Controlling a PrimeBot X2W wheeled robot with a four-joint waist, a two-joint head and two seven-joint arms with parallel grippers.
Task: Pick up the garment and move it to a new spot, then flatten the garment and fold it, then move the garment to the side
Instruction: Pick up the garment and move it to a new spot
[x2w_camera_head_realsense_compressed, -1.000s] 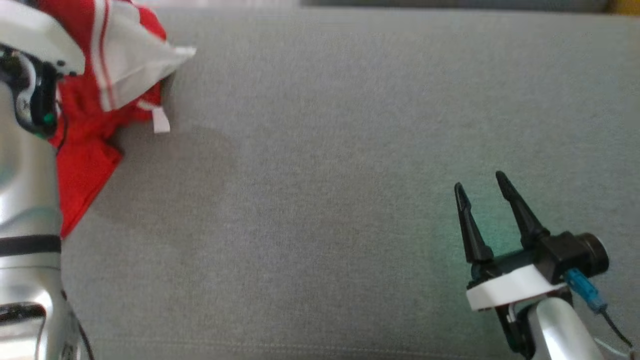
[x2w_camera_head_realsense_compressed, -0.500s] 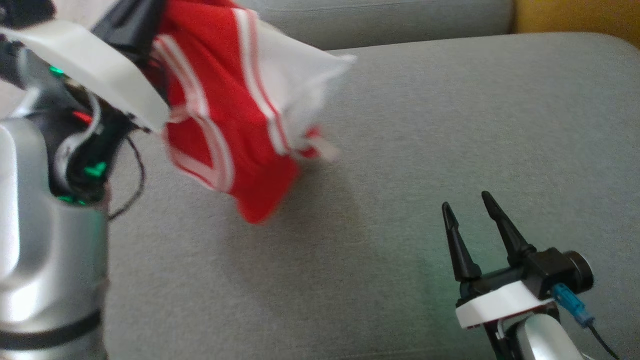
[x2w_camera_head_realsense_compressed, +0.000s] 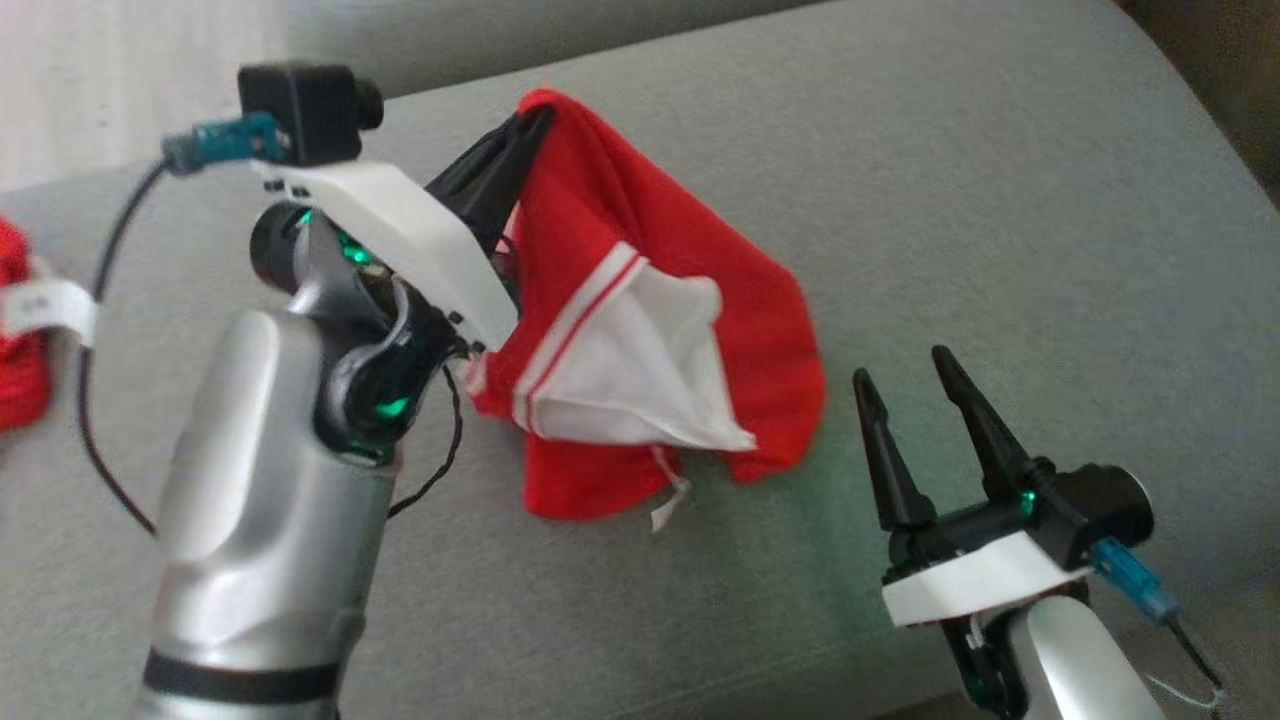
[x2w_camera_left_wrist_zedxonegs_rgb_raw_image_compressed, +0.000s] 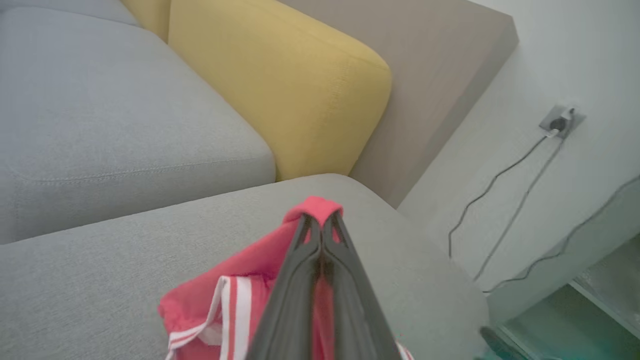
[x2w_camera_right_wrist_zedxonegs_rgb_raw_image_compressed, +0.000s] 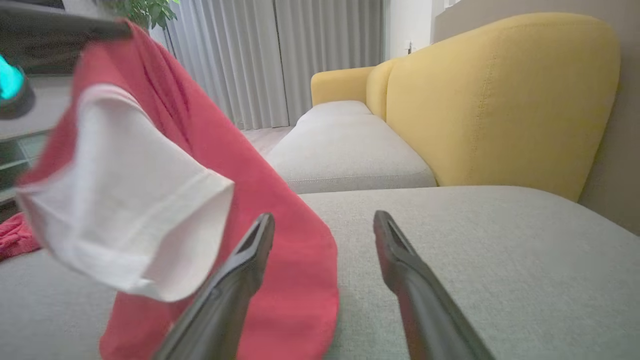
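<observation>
The left tool (x2w_camera_head_realsense_compressed: 533, 118) is clenching a fold of the garment (x2w_camera_head_realsense_compressed: 690, 250) in the upper middle of the head frame. Its two dark fingers are pressing together on the red cloth, which is bunching over their tips. In the left wrist frame the same pinch is sitting just below centre, with the red fabric capping the closed fingertips (x2w_camera_left_wrist_zedxonegs_rgb_raw_image_compressed: 305, 235).

The garment is hanging from that grip and spreading down and to the right over the grey sofa seat (x2w_camera_head_realsense_compressed: 1050, 200). It is red with white stripes and a white panel facing the camera. Whether its lower hem is touching the cushion cannot be told.

The right tool (x2w_camera_head_realsense_compressed: 903, 366) is sitting at the lower right of the head frame with its fingers spread apart and grasping nothing, just right of the hanging cloth. In the right wrist frame the garment is filling the left half beside that tool's left finger, and a yellow backrest (x2w_camera_right_wrist_zedxonegs_rgb_raw_image_compressed: 500, 100) is standing at the upper right.

At the left edge of the head frame, another red cloth (x2w_camera_head_realsense_compressed: 15, 350) is lying on the seat.
</observation>
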